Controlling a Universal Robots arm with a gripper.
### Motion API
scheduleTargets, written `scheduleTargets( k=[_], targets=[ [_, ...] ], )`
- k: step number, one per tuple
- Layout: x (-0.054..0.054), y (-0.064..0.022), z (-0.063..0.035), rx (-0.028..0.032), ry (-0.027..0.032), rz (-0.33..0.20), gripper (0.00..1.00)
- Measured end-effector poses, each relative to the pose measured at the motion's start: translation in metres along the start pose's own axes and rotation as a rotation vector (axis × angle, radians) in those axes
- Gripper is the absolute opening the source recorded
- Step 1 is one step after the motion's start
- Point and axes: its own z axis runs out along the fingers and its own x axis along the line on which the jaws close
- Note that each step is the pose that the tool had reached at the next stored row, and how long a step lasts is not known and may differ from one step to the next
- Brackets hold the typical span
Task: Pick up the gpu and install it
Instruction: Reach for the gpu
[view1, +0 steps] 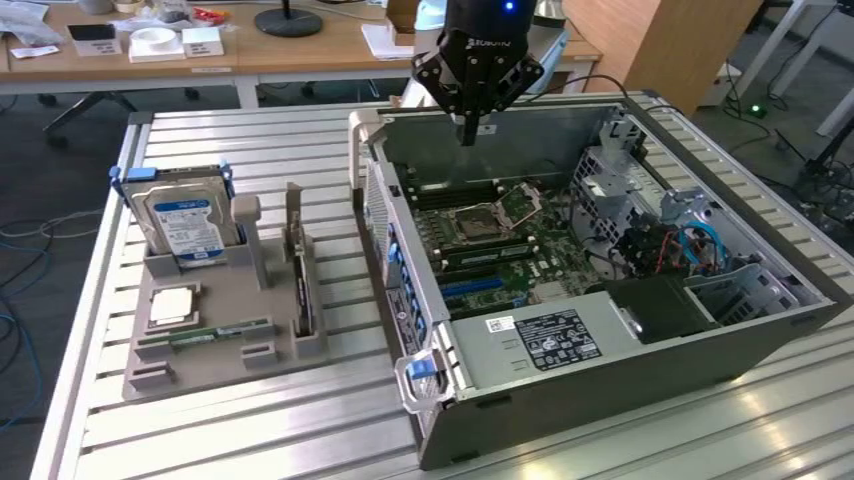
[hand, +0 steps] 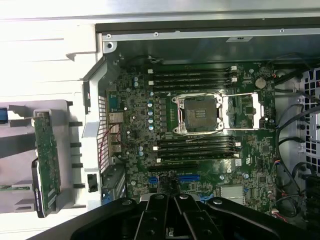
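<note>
My black gripper (view1: 469, 135) hangs over open grey computer case (view1: 641, 370), jaws pressed together, empty; thin green gpu card (view1: 302, 290) stands in grey holder (view1: 254, 295), exterior view's left.

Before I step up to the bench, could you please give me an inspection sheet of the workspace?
Surface: slatted metal table, carrying a grey holder and an open computer case.
Job's things: gpu stands on edge in the holder, untouched; motherboard lies exposed in the case.
Clutter: hard drive, square chip and memory stick, all in the holder.
Grippers: pincer shut, holding nothing, above the case's far end.
Cables: blue and red cables inside the case.
Surroundings: desks with small items behind the table.
</note>
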Motion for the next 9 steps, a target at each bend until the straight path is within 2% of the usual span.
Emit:
scheduleTargets(
  k=[9],
  targets=[
    [0.015,-0.0012,-0.0001,0.0003,0.0003,0.000,0.11]
  ],
)
